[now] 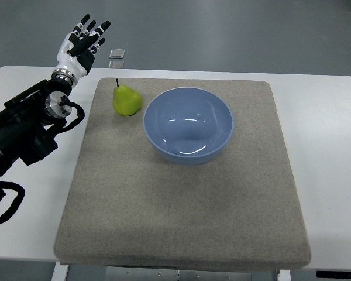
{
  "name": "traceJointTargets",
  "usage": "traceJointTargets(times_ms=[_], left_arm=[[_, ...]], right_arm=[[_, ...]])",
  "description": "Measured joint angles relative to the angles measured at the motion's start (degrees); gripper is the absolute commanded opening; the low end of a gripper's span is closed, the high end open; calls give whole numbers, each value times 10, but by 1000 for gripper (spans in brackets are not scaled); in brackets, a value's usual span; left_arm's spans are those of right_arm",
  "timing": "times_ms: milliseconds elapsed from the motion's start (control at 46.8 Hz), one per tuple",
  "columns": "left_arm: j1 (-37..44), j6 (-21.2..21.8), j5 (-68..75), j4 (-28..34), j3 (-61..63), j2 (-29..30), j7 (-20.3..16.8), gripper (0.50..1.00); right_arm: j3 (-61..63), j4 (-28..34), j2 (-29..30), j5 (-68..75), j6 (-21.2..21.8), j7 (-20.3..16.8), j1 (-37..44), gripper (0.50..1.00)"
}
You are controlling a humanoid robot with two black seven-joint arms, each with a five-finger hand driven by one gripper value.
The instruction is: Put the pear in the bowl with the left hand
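Here, from the top view, you see the pear (126, 100) standing upright on the beige mat (181, 205), just left of the empty blue bowl (188, 124). Your left hand (80, 45) hovers beyond the table's far-left edge, fingers spread, holding nothing.

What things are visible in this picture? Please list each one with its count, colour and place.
pear: one, yellow-green, upright on the mat, just left of the bowl
bowl: one, light blue, empty, on the mat's far half
mat: one, beige-grey, covering most of the table
table: one, white, under the mat
small clear object: one, beyond the table's far edge, too small to identify
left hand: one, white and black, fingers spread, empty, beyond the table's far left corner
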Motion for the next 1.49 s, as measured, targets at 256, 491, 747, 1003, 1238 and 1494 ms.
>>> traceJointTargets(times_ms=[256, 491, 747, 1003, 1238, 1494], left_arm=[[-3, -1, 0, -2, -1, 1, 0, 994], [-3, -1, 0, -17, 2, 8, 0, 992], [-6, -2, 19, -24, 9, 10, 5, 992], [-9, -2, 108, -50, 14, 30, 7, 992], [-16, -2, 224, -130, 14, 81, 11, 992], [-19, -21, 322, -211, 48, 140, 57, 992]], right_arm=[[0, 0, 0, 0, 0, 0, 0, 926], [0, 0, 0, 0, 0, 0, 0, 926], [0, 0, 0, 0, 0, 0, 0, 926], [0, 0, 0, 0, 0, 0, 0, 926], [0, 0, 0, 0, 0, 0, 0, 926], [0, 0, 0, 0, 0, 0, 0, 926]])
